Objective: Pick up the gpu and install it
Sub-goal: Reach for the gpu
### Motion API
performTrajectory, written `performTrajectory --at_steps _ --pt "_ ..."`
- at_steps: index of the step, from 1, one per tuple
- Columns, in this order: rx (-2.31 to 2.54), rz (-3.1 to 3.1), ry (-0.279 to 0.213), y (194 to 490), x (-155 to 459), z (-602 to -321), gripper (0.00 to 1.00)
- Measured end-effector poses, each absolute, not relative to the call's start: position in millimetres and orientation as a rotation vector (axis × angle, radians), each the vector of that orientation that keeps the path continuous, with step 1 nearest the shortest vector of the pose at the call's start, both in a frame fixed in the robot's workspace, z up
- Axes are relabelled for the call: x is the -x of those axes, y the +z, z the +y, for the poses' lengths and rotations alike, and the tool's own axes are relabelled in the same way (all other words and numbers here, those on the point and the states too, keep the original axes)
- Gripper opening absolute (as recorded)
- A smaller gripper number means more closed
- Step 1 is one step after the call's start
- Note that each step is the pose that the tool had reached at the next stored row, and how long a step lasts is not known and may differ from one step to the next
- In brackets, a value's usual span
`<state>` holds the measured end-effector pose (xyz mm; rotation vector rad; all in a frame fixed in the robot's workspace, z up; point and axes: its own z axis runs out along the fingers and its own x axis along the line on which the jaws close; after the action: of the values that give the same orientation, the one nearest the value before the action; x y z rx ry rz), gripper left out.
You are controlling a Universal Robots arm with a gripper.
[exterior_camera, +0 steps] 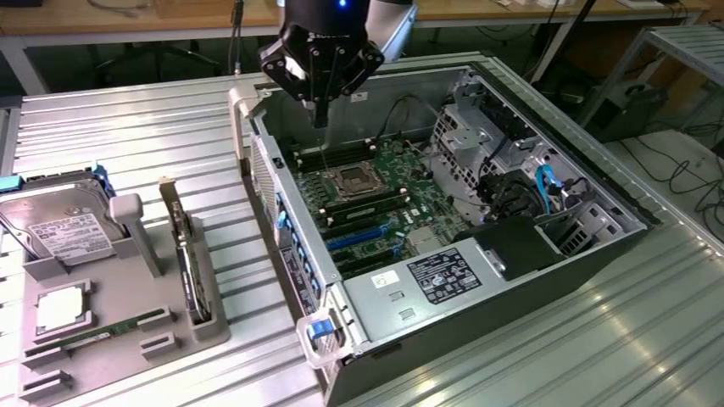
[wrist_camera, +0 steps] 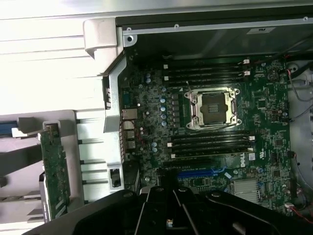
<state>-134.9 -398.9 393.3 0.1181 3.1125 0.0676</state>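
The tool (exterior_camera: 320, 121) hangs over the far end of the open case (exterior_camera: 297, 263), above the motherboard (exterior_camera: 408, 195). Its fingers are pressed together and hold nothing. There is free room between the tool and the board, with the case walls standing on all sides. The gpu (exterior_camera: 190, 263) stands on its edge in a grey holder (exterior_camera: 147, 297) on the surface (exterior_camera: 136, 136). It is just outside the case wall on the exterior view's left, well apart from the tool.
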Motion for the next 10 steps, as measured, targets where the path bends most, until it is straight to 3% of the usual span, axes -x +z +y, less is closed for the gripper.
performTrajectory --at_steps 10 --pt "-0.118 3.112 0.068 393.3 137.9 -398.9 0.11"
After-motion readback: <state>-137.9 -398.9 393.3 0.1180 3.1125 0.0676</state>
